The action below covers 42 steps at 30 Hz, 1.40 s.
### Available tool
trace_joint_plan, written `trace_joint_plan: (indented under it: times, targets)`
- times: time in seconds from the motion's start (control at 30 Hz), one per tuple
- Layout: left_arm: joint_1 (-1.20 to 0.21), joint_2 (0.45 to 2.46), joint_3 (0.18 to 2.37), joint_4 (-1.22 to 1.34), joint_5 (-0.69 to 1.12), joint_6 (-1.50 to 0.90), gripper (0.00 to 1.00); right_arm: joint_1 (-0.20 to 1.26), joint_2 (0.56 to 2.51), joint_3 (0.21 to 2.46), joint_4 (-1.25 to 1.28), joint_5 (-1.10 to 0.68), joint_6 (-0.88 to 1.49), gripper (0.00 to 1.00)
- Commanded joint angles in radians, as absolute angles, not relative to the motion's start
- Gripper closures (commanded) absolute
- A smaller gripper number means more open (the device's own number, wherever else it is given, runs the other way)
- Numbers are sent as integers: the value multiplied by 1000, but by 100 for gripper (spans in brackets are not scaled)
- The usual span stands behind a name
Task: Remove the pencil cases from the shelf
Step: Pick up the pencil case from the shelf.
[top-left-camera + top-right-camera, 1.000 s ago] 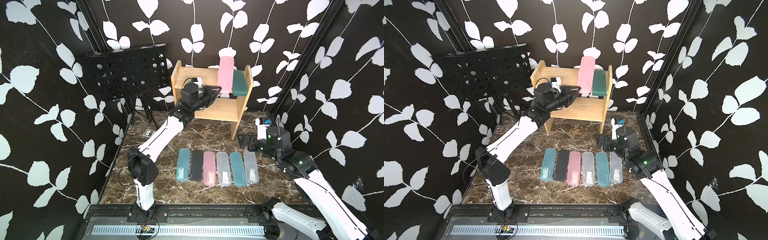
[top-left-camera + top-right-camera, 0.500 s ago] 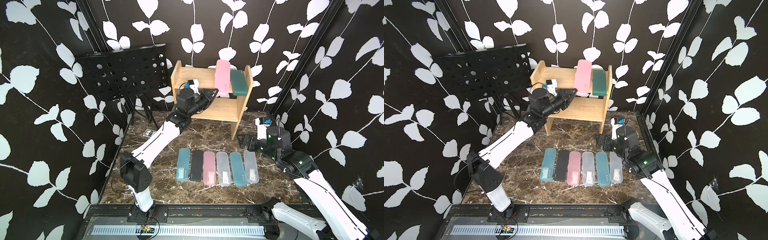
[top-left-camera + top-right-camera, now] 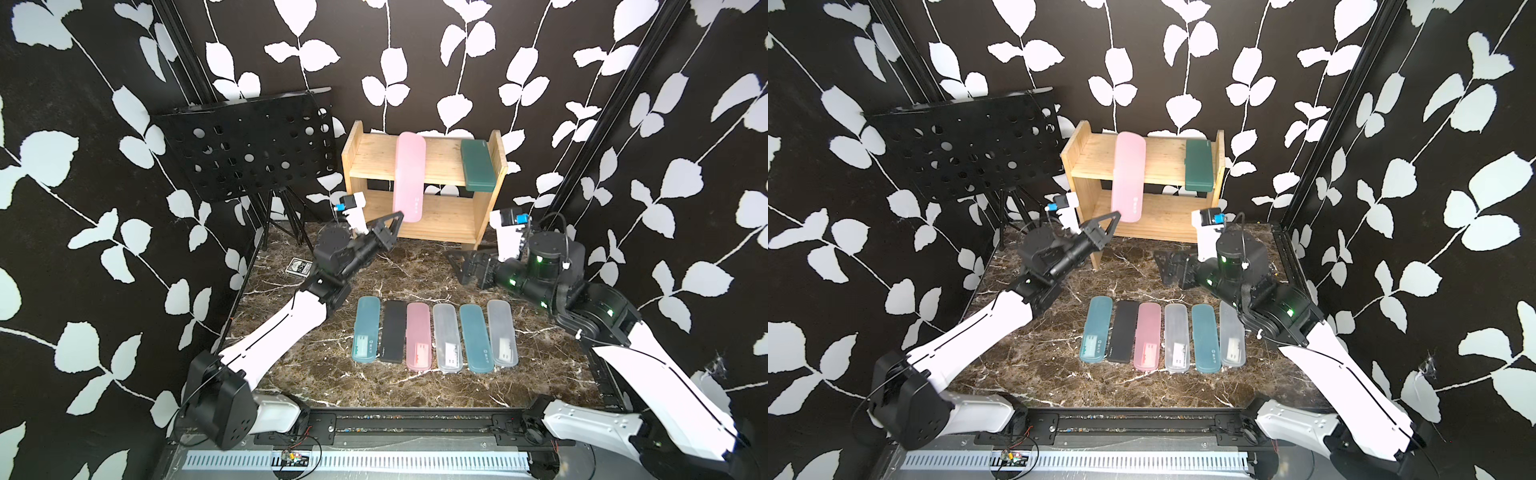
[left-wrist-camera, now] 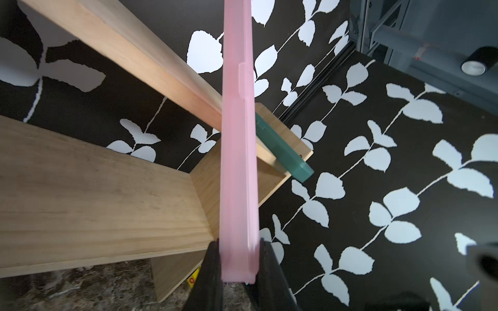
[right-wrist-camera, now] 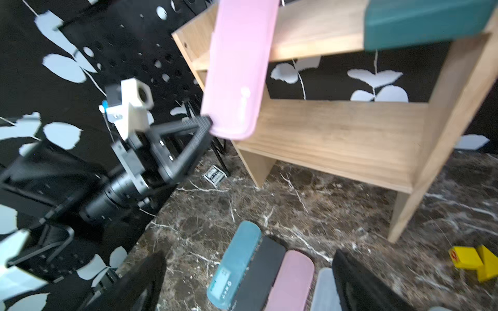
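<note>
Plainly, the pink case sits pinched between left jaws.

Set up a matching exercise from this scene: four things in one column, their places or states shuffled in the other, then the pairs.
Things
1. long pink plastic pencil case
2. dark green plastic pencil case
3. black plastic pencil case
4. right tool

States
A. open, holding nothing
B. flat on the light wooden shelf's top tier, beside a side panel
C. on the marble tabletop, between a teal case and a second pink case
D. pinched at its lower end by the left tool

Pairs: 1-D, 2-B, 3-C, 4-A
</note>
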State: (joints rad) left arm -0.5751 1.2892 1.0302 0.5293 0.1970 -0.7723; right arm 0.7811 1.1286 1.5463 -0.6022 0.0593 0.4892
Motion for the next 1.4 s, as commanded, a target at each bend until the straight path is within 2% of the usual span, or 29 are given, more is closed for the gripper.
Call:
trace_joint_plan:
  times: [0.0, 0.33, 0.63, 0.93, 1.1, 1.37]
  targets:
    - [-569, 1204, 938, 626, 166, -641, 100, 820, 1220, 1631, -521, 61, 484, 1]
    - [-568, 1132, 847, 648, 153, -605, 100, 864, 1500, 1829, -395, 31, 512, 1]
    - [-557, 1130, 841, 657, 155, -622, 100, 850, 1613, 1922, -389, 58, 510, 1]
    - [-540, 1116, 837, 652, 161, -632, 100, 719, 1694, 1971, -361, -164, 575, 1]
    - [-535, 1122, 835, 656, 161, -636, 100, 715, 1757, 2028, -359, -256, 592, 1]
    - [-526, 1134, 841, 660, 174, -640, 100, 716, 1810, 2074, -340, -308, 605, 1]
